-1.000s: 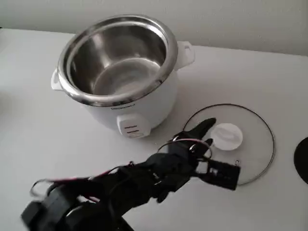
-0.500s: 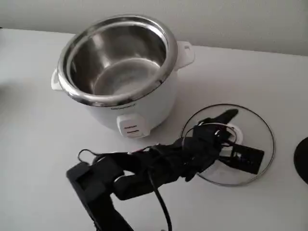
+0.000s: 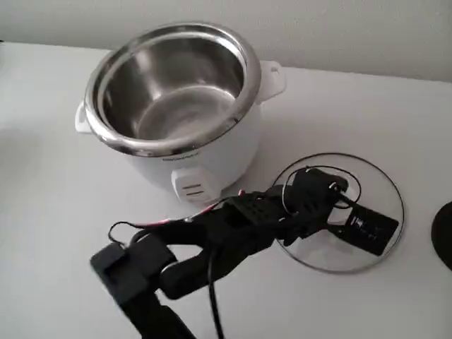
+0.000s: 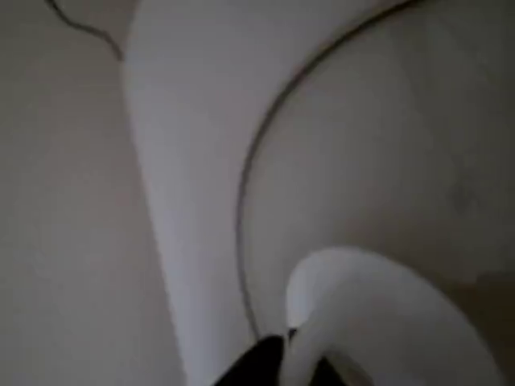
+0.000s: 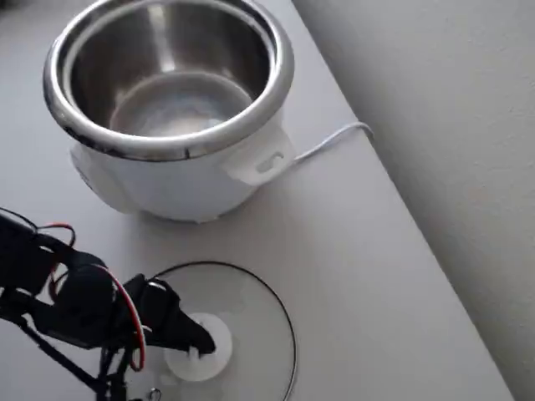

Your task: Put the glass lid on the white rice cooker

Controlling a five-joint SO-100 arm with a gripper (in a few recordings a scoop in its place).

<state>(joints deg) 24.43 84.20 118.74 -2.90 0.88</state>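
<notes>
The white rice cooker stands uncovered, its shiny steel pot bare inside. The glass lid lies flat on the table, to the right of the cooker's switch panel in the fixed view. My black gripper is down over the lid's centre, shut. One finger lies across the white knob. In the wrist view the gripper has dark fingertips either side of the knob's near edge, and the lid's metal rim curves past.
A dark round object sits at the right edge of the fixed view, just past the lid. The cooker's white cord runs to the table edge by the wall. My arm stretches across the table front.
My gripper has shifted slightly right over the lid and lowered a little at the knob. Lid and cooker have not moved.
</notes>
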